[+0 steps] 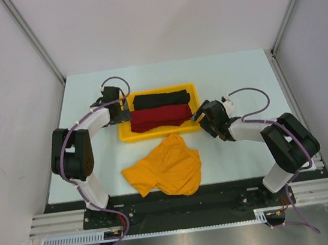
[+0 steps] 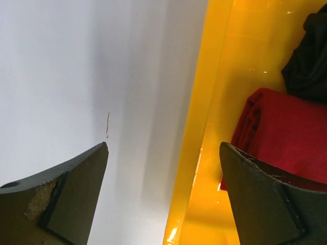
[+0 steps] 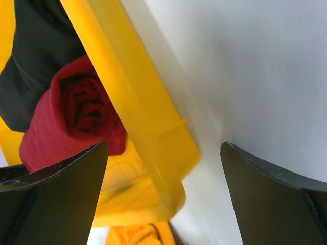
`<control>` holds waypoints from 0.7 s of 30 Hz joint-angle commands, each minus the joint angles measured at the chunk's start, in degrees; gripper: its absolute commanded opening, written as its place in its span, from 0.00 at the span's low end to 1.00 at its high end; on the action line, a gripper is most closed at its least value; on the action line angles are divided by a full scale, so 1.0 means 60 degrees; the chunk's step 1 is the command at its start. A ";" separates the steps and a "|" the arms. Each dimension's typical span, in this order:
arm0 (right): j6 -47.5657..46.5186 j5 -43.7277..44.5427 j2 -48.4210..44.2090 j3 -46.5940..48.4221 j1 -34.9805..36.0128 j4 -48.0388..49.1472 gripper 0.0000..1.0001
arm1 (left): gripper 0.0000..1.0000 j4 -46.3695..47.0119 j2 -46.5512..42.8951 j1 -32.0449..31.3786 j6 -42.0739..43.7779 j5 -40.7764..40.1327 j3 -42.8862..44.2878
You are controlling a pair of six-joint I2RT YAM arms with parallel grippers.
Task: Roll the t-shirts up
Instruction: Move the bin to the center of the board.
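A mustard-orange t-shirt (image 1: 165,166) lies crumpled on the table in front of the yellow tray (image 1: 160,134). Inside the tray lie two rolled t-shirts, a black one (image 1: 161,99) behind a dark red one (image 1: 160,117). My left gripper (image 1: 125,110) is at the tray's left wall, open, with that wall (image 2: 196,127) between its spread fingers and touching neither. The red roll (image 2: 286,127) and black roll (image 2: 309,56) show beyond it. My right gripper (image 1: 199,116) is open astride the tray's right wall (image 3: 127,92), near its front corner, beside the red roll's end (image 3: 76,112).
The white table (image 1: 236,76) ends at grey walls left, right and behind. Both arm bases stand on a black rail (image 1: 180,202) at the near edge. A bit of the orange shirt (image 3: 135,235) shows under the tray's corner in the right wrist view.
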 commanded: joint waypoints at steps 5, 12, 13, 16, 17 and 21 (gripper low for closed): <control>-0.0631 -0.0103 0.0862 0.1208 -0.0275 -0.0376 0.99 | 0.95 -0.0755 -0.0393 0.0197 -0.1289 -0.0653 -0.0470; -0.1114 -0.0484 0.1975 0.2584 -0.0509 -0.0522 1.00 | 0.98 -0.0492 -0.1957 0.0212 -0.2549 -0.0580 -0.2549; -0.1246 -0.0557 0.2281 0.2762 -0.0524 -0.0508 0.99 | 0.98 -0.0332 -0.2194 0.0212 -0.2739 -0.0536 -0.2813; -0.1495 -0.0893 0.2954 0.3699 -0.0685 -0.0668 1.00 | 0.98 -0.0068 -0.3189 0.0226 -0.3150 -0.0258 -0.4202; -0.1583 -0.1068 0.3132 0.3933 -0.0700 -0.0669 1.00 | 0.98 -0.0009 -0.3381 0.0226 -0.3238 -0.0040 -0.4425; -0.2183 -0.1611 0.4171 0.5397 -0.0715 -0.0699 1.00 | 0.98 0.0109 -0.4362 0.0212 -0.3619 0.0532 -0.5363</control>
